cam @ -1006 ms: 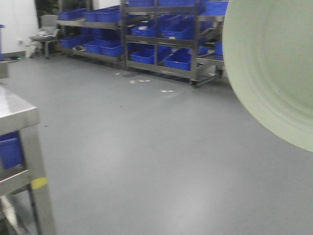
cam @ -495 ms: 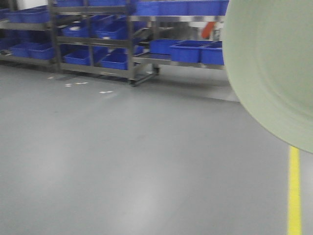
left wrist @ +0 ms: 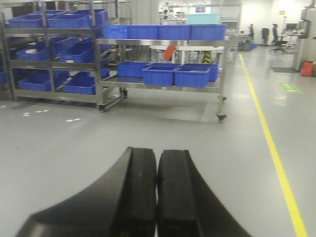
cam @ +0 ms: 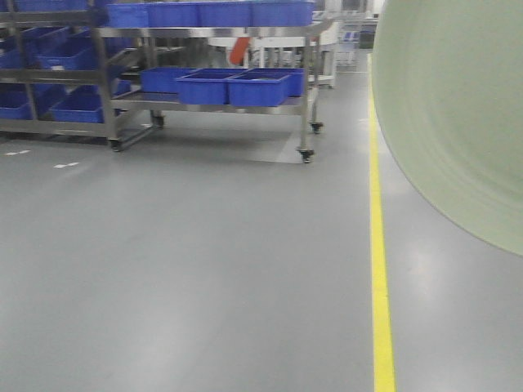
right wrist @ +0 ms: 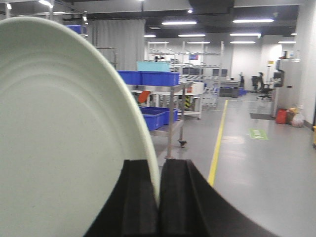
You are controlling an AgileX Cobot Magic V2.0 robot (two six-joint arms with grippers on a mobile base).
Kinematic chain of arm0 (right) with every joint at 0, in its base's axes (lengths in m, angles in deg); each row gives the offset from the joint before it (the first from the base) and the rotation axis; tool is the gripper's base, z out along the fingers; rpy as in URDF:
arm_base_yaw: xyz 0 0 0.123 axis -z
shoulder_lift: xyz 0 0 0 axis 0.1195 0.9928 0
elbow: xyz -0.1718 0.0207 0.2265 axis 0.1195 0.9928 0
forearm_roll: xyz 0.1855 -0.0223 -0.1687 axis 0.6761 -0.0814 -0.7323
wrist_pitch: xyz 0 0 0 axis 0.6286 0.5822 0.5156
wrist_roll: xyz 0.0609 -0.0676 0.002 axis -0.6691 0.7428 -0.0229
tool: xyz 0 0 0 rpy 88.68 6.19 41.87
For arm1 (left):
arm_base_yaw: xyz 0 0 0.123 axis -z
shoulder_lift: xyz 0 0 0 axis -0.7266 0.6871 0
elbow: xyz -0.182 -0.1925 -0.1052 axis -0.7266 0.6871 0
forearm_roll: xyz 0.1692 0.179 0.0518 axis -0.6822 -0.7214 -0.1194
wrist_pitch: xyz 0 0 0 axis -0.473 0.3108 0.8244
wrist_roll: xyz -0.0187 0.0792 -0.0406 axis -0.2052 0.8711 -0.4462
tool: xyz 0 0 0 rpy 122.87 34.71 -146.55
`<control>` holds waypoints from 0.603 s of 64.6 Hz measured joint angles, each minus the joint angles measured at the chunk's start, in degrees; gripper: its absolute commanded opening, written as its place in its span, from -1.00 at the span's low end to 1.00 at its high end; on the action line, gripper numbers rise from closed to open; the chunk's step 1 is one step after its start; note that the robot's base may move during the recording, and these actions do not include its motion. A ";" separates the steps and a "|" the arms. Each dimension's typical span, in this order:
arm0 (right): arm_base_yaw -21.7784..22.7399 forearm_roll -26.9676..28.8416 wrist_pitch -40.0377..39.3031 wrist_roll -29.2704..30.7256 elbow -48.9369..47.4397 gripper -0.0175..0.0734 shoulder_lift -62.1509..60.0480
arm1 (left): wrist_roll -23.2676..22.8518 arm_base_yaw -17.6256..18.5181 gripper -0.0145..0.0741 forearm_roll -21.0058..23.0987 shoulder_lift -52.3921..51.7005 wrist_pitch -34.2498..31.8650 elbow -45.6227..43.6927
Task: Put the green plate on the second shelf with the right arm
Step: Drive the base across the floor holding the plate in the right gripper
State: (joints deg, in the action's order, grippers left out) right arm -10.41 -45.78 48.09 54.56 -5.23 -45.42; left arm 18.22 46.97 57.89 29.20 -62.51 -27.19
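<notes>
Swung rightward over the last second, judging by the front view: dropped a steel table corner off the left edge, slid the wheeled racks (cam: 221, 77) of blue bins (cam: 257, 88) toward the left, pulled a yellow floor line (cam: 377, 245) into sight. Kept the green plate (cam: 458, 114) fixed in the upper right of that view throughout, tipped up on edge and close to the lens. Pinched its rim between the pads of the right gripper (right wrist: 159, 197), with the ringed face of the green plate (right wrist: 64, 138) filling the left half of the right wrist view. Held the left gripper (left wrist: 157, 197) pressed together on nothing, well above the floor. Read, then, as carrying and turning rather than placing: probably still travelling toward a shelf, no release begun. Could not pick out the intended rack or tier from here.

Rolled over smooth grey floor (cam: 204, 269), glossy enough to throw back the ceiling lights (right wrist: 177, 22), bare but for the line and a few pale marks (cam: 65, 165). Looked out on a large lit hall: steel racks near at hand, more shelving and equipment farther back, an office chair (left wrist: 277, 42) well off down the aisle
</notes>
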 measured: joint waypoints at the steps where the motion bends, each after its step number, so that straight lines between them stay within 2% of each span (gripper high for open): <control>1: 0.00 0.00 0.00 0.00 0.00 -0.49 0.00 | 0.00 0.00 -0.38 0.00 0.00 0.00 0.00; 39: 0.00 0.00 0.00 0.00 0.00 -0.49 0.00 | 0.00 0.00 -0.38 0.00 0.00 0.00 0.00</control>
State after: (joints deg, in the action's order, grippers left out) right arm -10.41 -45.78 48.09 54.56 -5.23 -45.42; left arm 18.22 46.97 57.89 29.20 -62.51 -27.19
